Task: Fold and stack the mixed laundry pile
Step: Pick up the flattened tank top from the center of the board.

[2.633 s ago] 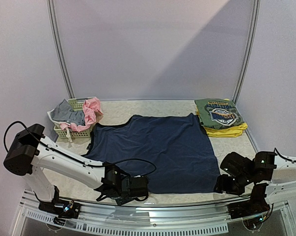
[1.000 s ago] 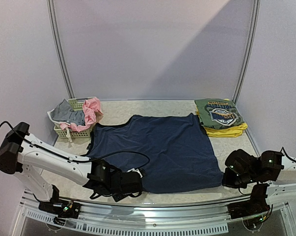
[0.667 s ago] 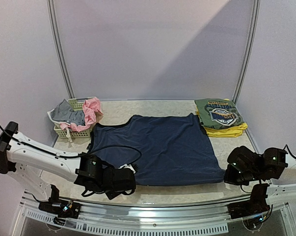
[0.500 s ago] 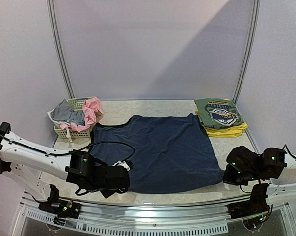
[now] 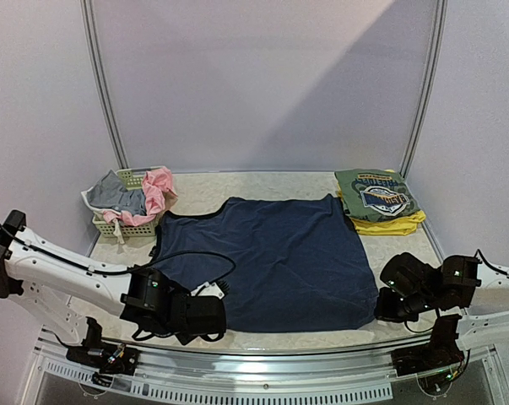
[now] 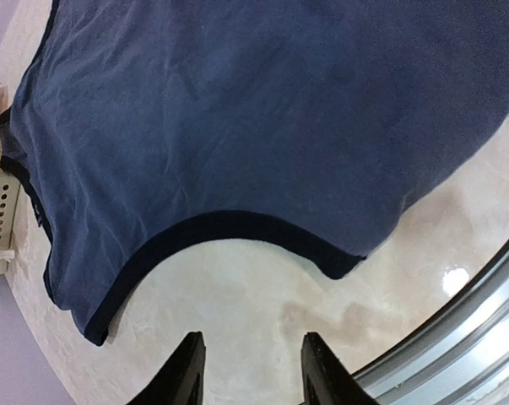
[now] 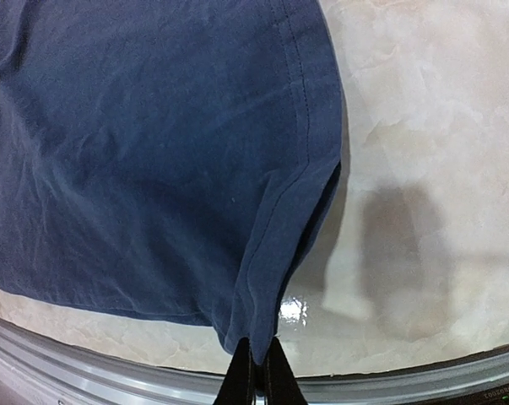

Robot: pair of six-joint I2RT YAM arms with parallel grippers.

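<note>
The left claw (image 5: 222, 314) has let go of the near-left corner it was pinching a second ago and has drawn back to the left, while the right claw (image 5: 379, 314) still grips the near-right corner. From above there are two arms, one navy dress (image 5: 271, 253) spread flat across the middle of the bench (image 5: 203, 190), one pale lattice basket (image 5: 111, 224) at the far left holding a grey piece (image 5: 115, 192) and a pink piece (image 5: 159, 190), and at the far right a stack of two folded items, a green printed tee (image 5: 376, 194) on a yellow piece (image 5: 389, 226). The left wrist view shows the two fingers spread apart over bare bench, with the dress's dark-bound curved armhole and pointed corner lying free just beyond them. The right wrist view shows the fingers pressed together on the stitched hem corner, which is lifted slightly off the bench.
</note>
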